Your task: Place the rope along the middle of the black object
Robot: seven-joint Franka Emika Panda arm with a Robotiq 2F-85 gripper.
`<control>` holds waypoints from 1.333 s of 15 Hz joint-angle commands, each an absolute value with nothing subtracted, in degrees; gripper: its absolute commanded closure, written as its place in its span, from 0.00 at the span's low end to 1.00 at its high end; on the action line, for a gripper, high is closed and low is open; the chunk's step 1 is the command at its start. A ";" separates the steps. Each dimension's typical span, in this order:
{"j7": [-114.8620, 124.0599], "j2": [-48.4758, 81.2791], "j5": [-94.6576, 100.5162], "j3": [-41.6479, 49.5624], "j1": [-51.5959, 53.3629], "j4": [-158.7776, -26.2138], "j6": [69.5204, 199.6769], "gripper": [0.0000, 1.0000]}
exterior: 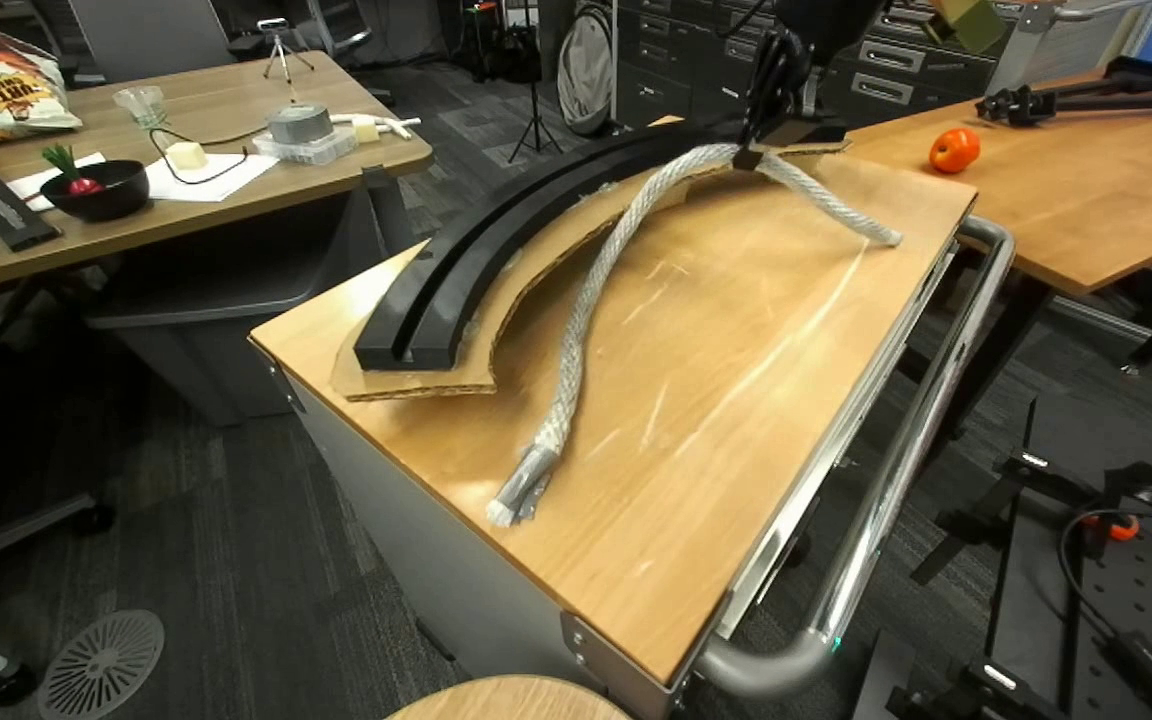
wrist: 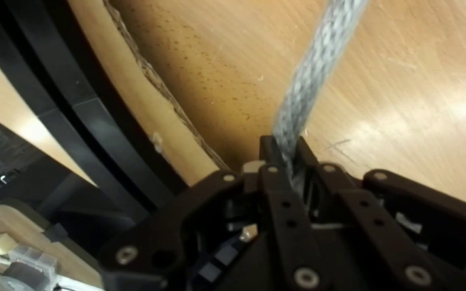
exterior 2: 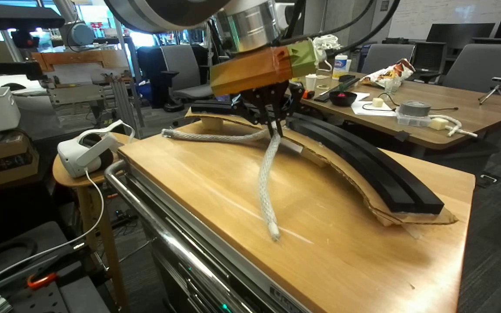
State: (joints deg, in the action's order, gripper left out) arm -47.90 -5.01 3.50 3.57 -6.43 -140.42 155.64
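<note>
The light-grey rope (exterior: 576, 330) shows in both exterior views (exterior 2: 265, 191), and part of it in the wrist view (wrist: 318, 60). Its ends rest on the wooden cart top, and one end is wrapped in silver tape. The black object (exterior: 446, 325) is a curved track with a channel along its middle, lying on cardboard. It shows in both exterior views (exterior 2: 372, 161) and at left in the wrist view (wrist: 95, 121). My gripper (exterior: 748, 160) is shut on the rope near its middle (exterior 2: 275, 130), raised beside the track's inner edge. In the wrist view the fingertips (wrist: 287, 147) pinch the rope.
Cardboard (exterior: 526, 290) under the track sticks out along its inner side. A metal handle rail (exterior: 866, 540) runs along the cart's side. A wooden table with a black bowl (exterior: 101, 190) stands behind the track's outer side. An orange-red round object (exterior: 954, 150) sits on another table.
</note>
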 commanded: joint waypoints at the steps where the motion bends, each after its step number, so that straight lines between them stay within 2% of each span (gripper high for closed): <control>1: -54.97 -10.96 0.37 5.92 -3.95 -141.94 157.25 0.91; 5: -59.75 -10.36 0.45 8.06 -2.49 -135.28 152.97 0.91; 12: -63.79 4.19 0.66 6.51 -3.27 -111.78 131.41 0.91; 20: -63.32 15.94 7.64 5.22 -4.89 -95.03 119.09 0.92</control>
State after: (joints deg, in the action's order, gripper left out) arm -62.99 10.99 5.69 6.21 -3.66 -102.72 124.24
